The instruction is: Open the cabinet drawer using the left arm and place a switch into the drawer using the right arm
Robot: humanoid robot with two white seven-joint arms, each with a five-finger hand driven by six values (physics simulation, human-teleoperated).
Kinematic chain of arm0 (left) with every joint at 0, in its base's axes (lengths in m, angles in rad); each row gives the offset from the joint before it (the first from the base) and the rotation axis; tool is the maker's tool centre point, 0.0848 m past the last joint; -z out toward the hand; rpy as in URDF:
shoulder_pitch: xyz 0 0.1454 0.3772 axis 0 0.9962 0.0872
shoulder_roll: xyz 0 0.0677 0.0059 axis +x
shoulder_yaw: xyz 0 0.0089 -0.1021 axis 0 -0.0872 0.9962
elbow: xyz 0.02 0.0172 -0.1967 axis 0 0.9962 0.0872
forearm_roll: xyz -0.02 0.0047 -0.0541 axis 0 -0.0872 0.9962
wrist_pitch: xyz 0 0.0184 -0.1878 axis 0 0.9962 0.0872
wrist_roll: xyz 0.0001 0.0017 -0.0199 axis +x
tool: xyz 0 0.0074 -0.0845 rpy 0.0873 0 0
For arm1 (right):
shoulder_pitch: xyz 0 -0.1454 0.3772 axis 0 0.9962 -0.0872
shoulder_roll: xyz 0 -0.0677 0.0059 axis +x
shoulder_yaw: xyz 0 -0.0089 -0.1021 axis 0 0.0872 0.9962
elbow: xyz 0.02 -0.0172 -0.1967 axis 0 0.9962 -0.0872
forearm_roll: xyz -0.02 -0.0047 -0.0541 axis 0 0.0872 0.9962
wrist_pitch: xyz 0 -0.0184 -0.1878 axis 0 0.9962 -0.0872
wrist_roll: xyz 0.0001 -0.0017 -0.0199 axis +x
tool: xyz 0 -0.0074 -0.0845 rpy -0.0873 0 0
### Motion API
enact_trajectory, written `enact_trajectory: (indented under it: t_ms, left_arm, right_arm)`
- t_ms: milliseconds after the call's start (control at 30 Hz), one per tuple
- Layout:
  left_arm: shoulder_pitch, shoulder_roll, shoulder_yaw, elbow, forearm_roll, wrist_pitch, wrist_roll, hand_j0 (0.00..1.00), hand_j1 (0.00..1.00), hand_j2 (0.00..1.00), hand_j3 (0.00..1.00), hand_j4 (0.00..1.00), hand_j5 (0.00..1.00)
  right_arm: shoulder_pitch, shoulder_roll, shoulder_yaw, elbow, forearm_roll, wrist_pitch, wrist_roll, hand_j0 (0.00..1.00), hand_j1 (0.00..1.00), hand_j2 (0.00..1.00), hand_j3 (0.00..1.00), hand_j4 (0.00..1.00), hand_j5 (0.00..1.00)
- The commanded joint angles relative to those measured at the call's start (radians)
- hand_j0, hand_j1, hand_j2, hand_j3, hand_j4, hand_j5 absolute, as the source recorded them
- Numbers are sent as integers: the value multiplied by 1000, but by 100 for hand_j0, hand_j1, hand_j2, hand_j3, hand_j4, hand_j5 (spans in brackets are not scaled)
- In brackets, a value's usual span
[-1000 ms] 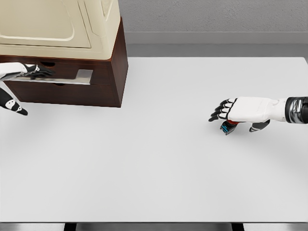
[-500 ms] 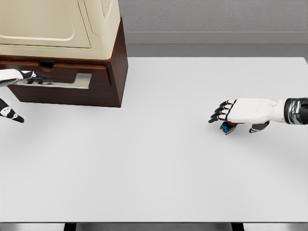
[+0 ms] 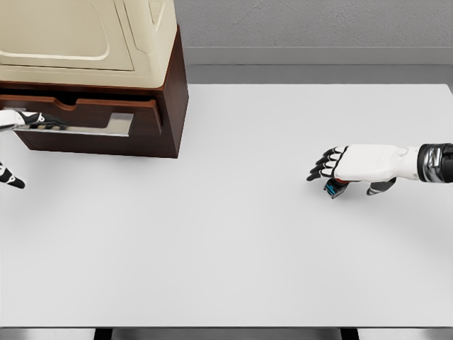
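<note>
Cabinet (image 3: pixel 92 78): dark wood base w/ cream upper, far left of white table (image 3: pixel 233 241).
Drawer (image 3: pixel 99 117): pulled out a bit, metal handle bar (image 3: pixel 85 126) across front.
Left hand (image 3: pixel 32 119): at left edge, fingers curled on handle bar.
Right hand (image 3: pixel 350 164): right side of table, palm down, fingers loosely extended, holding nothing.
Switch (image 3: pixel 335 187): small, red/blue, on table just under right hand's fingers; contact unclear.

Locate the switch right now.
Head view, right side of the white table: the switch sits under the right hand, far from the cabinet at upper left.
</note>
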Motion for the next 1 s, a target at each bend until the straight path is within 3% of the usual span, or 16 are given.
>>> enact_trajectory:
  t_ms: [0,967]
  left_arm:
    - [5,12,-3,2,-9,-13,0,100,100,100,100,100,100]
    - [28,118,-36,-25,39,-157,0,100,100,100,100,100,100]
  right_arm:
    - [0,-1,1,0,-3,2,0,100,100,100,100,100,100]
    - [0,-1,1,0,-3,2,0,100,100,100,100,100,100]
